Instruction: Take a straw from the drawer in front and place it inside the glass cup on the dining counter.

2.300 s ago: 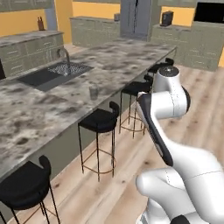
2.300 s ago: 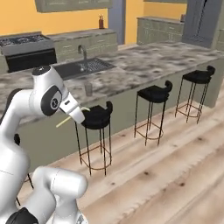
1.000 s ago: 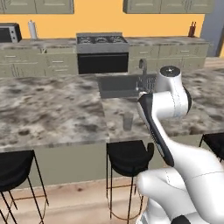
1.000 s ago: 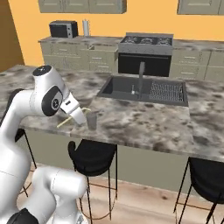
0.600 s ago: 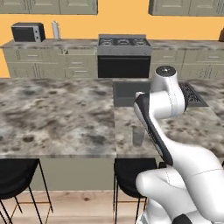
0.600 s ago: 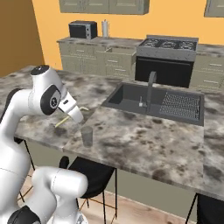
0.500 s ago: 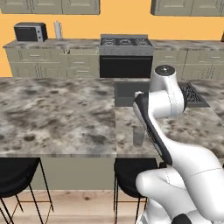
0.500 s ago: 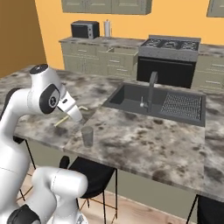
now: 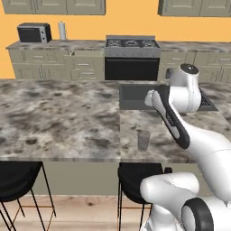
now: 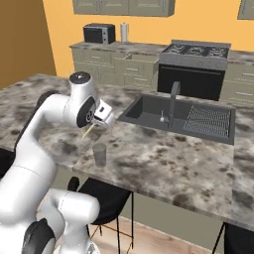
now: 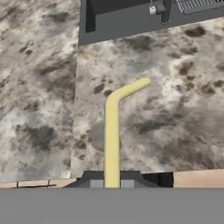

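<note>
Gripper (image 10: 105,119) is clamped on the yellow straw (image 11: 112,131), held around its middle with the bent tip free, above and just short of the cup (image 10: 99,154) near the counter (image 10: 163,163) edge. Straw looks light, thin and bendy, and the small cup looks easy to tip. Behind are sink (image 10: 149,111) and faucet (image 10: 172,104), well apart; nothing blocks the drop.
</note>
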Motion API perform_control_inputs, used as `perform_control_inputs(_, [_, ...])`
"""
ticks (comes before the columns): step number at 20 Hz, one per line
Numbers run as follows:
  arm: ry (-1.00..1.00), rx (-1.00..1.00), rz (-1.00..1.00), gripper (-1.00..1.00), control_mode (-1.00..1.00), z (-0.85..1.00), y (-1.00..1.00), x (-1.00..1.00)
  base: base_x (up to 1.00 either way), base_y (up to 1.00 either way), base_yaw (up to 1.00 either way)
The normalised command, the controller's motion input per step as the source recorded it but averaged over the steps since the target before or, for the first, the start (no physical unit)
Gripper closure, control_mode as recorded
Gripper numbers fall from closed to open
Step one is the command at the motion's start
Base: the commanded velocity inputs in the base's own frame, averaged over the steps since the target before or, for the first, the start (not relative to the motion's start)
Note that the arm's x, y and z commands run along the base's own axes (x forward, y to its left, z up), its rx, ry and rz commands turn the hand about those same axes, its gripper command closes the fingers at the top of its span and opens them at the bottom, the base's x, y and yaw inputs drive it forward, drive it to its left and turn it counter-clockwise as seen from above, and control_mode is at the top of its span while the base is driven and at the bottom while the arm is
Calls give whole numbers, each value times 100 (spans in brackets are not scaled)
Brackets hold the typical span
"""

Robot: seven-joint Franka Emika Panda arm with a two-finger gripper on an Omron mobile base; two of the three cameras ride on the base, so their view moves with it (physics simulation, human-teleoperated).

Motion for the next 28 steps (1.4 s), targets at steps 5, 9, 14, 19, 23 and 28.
perform_control_inputs(5, [-18,10,55,100,-100,-5,-21,41,0,0,0])
perform_control_inputs(9, [-38,11,39,100,-100,-11,7,33,0,0,0])
perform_control_inputs(14, [-32,13,28,100,-100,-11,11,37,0,0,0])
perform_control_inputs(19, [-18,19,18,100,-100,-6,12,8,0,0,0])
perform_control_inputs(23, [3,28,18,100,-100,-2,0,14,0,0,0])
perform_control_inputs(28, [7,28,24,100,-100,-8,1,0,0,0,0])
